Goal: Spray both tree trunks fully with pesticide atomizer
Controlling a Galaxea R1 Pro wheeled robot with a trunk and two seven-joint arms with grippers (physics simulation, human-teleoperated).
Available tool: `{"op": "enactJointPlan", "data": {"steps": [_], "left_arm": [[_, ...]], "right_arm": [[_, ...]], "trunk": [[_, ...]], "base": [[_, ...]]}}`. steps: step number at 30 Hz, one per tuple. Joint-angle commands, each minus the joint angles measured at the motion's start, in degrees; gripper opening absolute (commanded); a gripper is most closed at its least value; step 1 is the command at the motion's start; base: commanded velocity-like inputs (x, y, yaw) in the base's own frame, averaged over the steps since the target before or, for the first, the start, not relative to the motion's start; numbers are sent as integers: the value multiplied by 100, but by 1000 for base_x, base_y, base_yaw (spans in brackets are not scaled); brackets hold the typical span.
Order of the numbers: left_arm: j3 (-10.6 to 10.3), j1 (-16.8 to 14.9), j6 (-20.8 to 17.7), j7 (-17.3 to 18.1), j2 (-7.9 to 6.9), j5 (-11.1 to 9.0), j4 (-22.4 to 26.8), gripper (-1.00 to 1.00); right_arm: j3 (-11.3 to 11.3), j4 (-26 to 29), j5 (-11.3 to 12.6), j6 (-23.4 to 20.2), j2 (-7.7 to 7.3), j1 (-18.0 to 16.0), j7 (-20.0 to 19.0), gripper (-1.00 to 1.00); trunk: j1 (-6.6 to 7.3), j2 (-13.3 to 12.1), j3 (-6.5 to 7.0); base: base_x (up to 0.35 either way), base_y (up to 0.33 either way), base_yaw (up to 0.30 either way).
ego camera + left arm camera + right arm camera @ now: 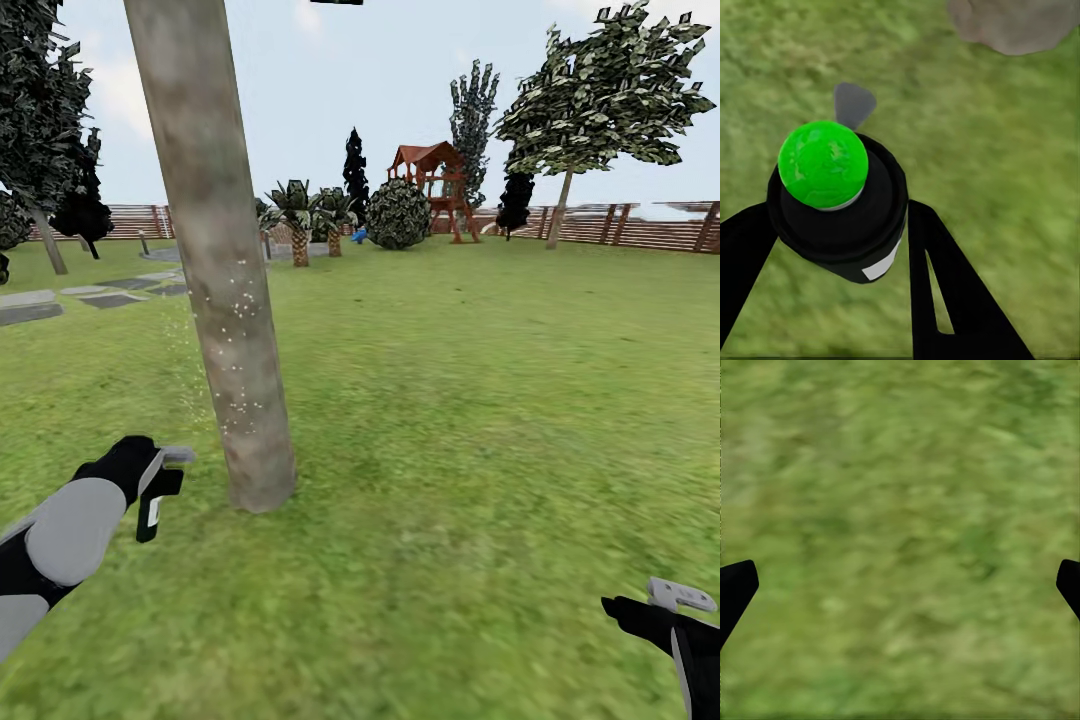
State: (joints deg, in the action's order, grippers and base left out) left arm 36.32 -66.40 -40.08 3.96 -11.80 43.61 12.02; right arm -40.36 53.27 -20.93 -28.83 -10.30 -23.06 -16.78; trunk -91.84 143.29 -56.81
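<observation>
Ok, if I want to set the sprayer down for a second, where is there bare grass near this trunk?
Bare lawn runs from the tree trunk rightward to the open right gripper, nothing lying on it. The grass left of the trunk is also free up to the grey paving slabs. It is tight only around the left gripper, shut on the pesticide atomizer beside the trunk base.

Left arm extended low and forward, left gripper [165, 480] clamped on the atomizer [152, 510]. Right gripper [680, 600] low at the right, fingers spread wide, nothing between them.
</observation>
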Motion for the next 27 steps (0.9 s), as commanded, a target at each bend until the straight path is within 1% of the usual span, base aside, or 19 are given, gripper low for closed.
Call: {"op": "enactJointPlan", "data": {"steps": [1, 4, 5, 6, 7, 9, 10, 11, 12, 13, 15, 16, 23, 27], "left_arm": [[33, 23, 6, 42, -1, 51, 10, -100], [46, 217, 176, 51, 12, 19, 4, -100], [49, 247, 399, 48, 28, -5, -2, -100], [50, 270, 565, 45, 39, -97, -5, -100], [51, 306, 628, 44, 42, -229, -6, -100], [51, 398, 679, 49, 45, -571, -6, -100], [51, 436, 699, 51, 46, -886, -6, -100], [49, 448, 705, 53, 46, -1021, -6, -100], [46, 455, 709, 57, 49, -1094, -6, -100], [45, 457, 710, 58, 53, -1122, -6, -100], [43, 461, 706, 57, 140, -1170, -8, -100], [42, 461, 706, 59, 154, -1173, -9, -100], [42, 462, 711, 61, 174, -1173, -15, -100], [42, 462, 710, 61, 182, -1171, -15, -100]], "right_arm": [[-16, 7, -61, -14, 2, -5, -53, 100], [-23, 3, -59, -17, 0, -5, -54, 100], [-24, 1, -55, -16, -1, -5, -54, 100], [-24, 0, -53, -13, -5, -5, -56, 100], [-25, 0, -52, -11, -4, -5, -56, 100], [-28, -5, -52, -10, -7, -4, -55, 100], [-29, -2, -36, -9, -21, -5, -64, 100], [-27, 0, -38, -9, -12, -3, -67, 100], [-26, 4, -41, -9, -6, -3, -68, 100], [-26, 6, -41, -12, -3, -4, -66, 100], [-25, 8, -43, -17, 1, -5, -58, 100], [-25, 8, -47, -17, 3, -5, -56, 100], [-17, 0, -52, -14, 10, -5, -54, 100], [-17, 0, -52, -12, 10, -4, -54, 100]], "trunk": [[2, 3, -5], [2, 3, -5], [2, 3, -5], [2, 3, -5], [2, 3, -5], [2, 3, -5], [2, 3, -5], [2, 3, -5], [2, 3, -5], [2, 3, -5], [2, 3, -5], [2, 3, -5], [2, 3, -5], [2, 3, -5]], "base": [[0, 0, 0], [0, 0, 0], [0, 0, 0], [0, 0, 0], [0, 0, 0], [0, 0, 0], [0, 0, 0], [0, 0, 0], [0, 0, 0], [0, 0, 0], [0, -56, 150], [0, -201, 241], [0, -289, 266], [0, -306, 106]]}}
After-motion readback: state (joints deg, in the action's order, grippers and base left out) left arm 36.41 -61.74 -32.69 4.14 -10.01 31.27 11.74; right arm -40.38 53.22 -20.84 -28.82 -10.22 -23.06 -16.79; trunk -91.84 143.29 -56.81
